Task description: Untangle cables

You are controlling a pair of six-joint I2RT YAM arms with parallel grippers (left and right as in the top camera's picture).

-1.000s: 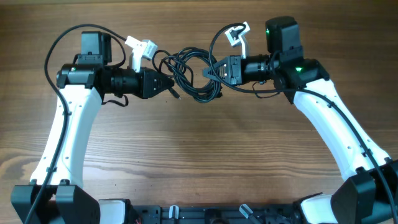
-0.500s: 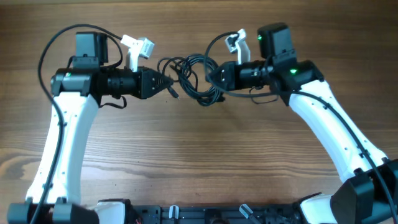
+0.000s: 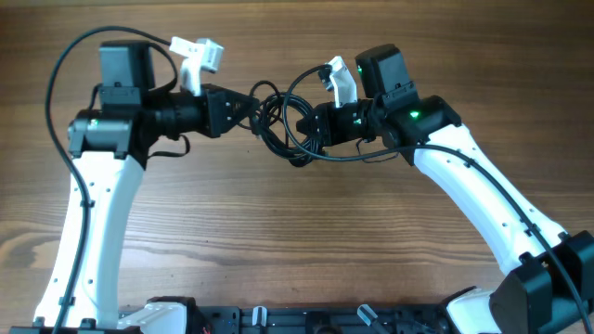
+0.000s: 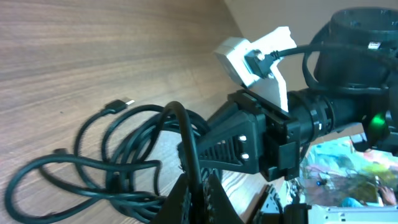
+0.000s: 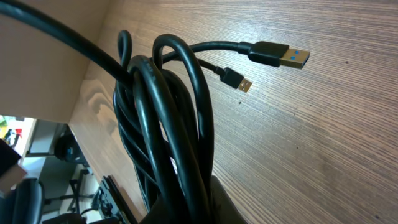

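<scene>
Left gripper [image 3: 254, 104], right gripper [image 3: 314, 124] closer; cables [image 3: 284, 141] bunched.

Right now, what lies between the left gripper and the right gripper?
Only the tangle of thin black cables, strung between the left gripper and the right gripper, both shut on it. The overhead view shows this.

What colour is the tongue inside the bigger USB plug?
Blue; the plug has a gold-toned shell. Clearest in the right wrist view.
</scene>
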